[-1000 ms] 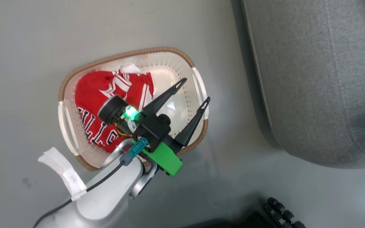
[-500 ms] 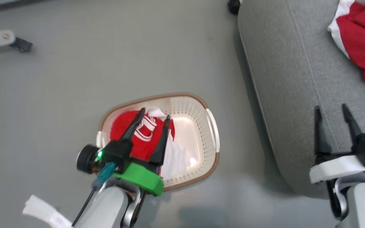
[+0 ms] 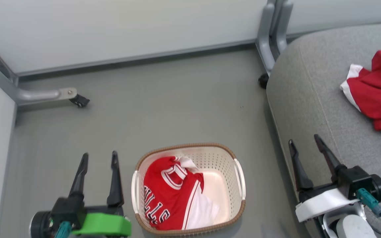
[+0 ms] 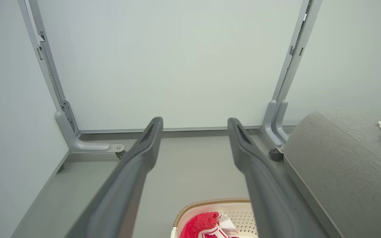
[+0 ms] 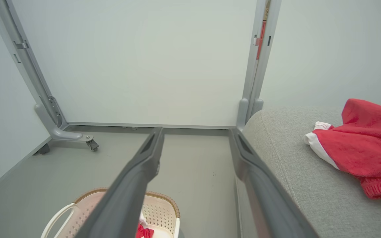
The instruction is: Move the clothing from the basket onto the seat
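Looking along your right gripper (image 5: 195,132), you've got both dark fingers spread wide with nothing between them. Down low sits the basket (image 5: 160,211) on the grey floor (image 5: 190,165), with a scrap of red cloth (image 5: 146,232) peeking out beside the left finger. Off to the right, a red garment (image 5: 359,148) with white trim lies on the grey seat (image 5: 286,172).

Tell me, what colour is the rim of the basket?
Brown, like woven straw. The basket rim shows best in the head view.
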Robot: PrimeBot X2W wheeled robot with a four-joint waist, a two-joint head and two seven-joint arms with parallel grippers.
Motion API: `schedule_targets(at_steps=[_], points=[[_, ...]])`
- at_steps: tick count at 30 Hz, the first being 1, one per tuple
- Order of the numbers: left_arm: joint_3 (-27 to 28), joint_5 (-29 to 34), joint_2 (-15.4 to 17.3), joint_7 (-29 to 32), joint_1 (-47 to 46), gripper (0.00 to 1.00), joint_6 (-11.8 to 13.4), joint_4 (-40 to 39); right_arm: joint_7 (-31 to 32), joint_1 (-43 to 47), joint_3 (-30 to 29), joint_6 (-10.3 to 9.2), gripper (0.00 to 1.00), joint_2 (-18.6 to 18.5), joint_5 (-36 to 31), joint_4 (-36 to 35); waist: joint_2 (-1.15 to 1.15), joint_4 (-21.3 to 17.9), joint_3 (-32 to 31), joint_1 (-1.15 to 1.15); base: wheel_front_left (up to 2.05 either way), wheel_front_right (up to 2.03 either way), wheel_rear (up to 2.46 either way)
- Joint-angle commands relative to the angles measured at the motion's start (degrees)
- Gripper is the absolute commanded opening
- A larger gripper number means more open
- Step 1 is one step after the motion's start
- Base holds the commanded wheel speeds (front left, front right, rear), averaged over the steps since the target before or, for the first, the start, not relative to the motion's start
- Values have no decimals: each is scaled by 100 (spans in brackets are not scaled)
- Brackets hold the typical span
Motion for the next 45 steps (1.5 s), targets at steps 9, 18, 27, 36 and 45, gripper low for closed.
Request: schedule_targets(at_steps=[9, 18, 27, 36, 45], points=[[243, 367, -58, -2, 1103, 100, 31, -512, -1, 725, 271, -8, 100, -22, 219, -266, 0, 75, -864, 1, 0, 0, 0], [99, 496, -59, -2, 1633, 100, 136, -517, -1, 1294, 351, -8, 100, -21, 243, -178, 0, -24, -1137, 1, 0, 0, 0], [106, 593, -59, -2, 1721, 100, 42, -427, -1, 1351, 414, -8, 100, -22, 214, -178, 0, -108, -1216, 1, 0, 0, 0], [107, 602, -59, -3, 1730, 100, 82, -418, -1, 1388, 453, -8, 100, -22, 242, -186, 0, -165, -1258, 1, 0, 0, 0], [60, 579, -59, -3, 1659, 100, 85, -391, -1, 1366, 474, -8, 100, -21, 218, -179, 0, -160, -1205, 1, 0, 0, 0]])
